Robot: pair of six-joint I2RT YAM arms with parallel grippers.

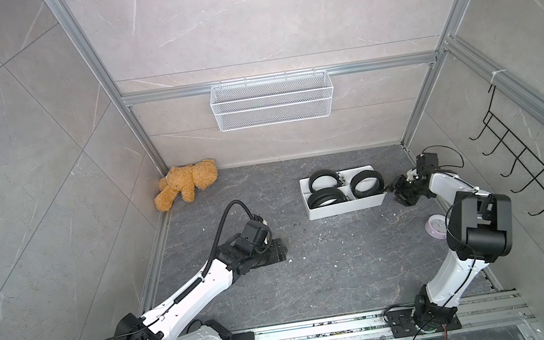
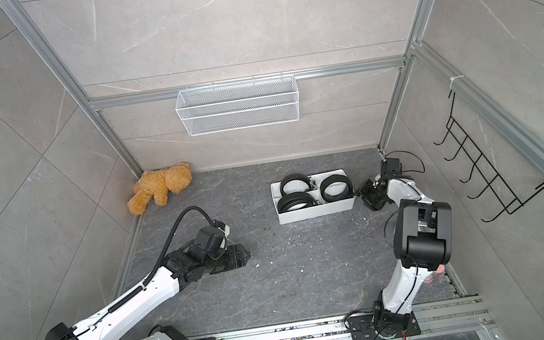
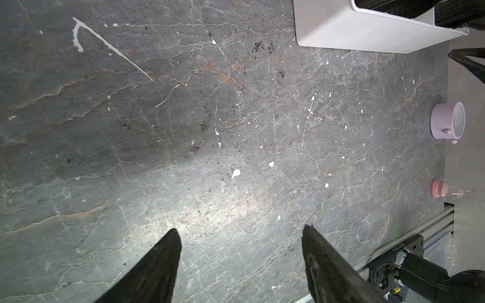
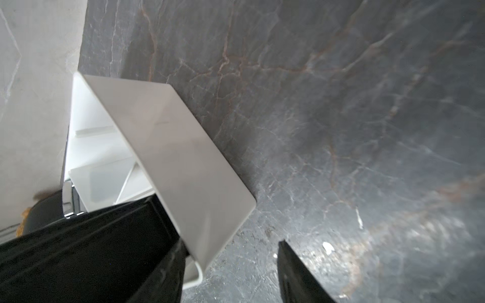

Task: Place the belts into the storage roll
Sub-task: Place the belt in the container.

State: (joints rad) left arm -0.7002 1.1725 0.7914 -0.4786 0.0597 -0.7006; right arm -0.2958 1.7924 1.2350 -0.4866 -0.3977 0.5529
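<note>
In both top views, three coiled black belts (image 1: 312,201) lie inside the shallow white plastic storage tray (image 1: 344,207), toward the surface's (image 1: 312,262) far right corner. Left wrist: my left hand (image 3: 241,228) is apart, empty. Right wrist: my right hand (image 4: 231,244) is apart around its end wall. Placing seems unfinished; next I must close my right hand again to settle the right belt.

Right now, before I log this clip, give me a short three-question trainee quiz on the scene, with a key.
1. How many coiled belts lie in the storage roll?
2. True or false: the left gripper is shut on a belt.
3. What lies in the far left corner? A. teddy bear B. shoe C. book

Key: 1. Three. 2. False, it is open and holds nothing. 3. A.
</note>
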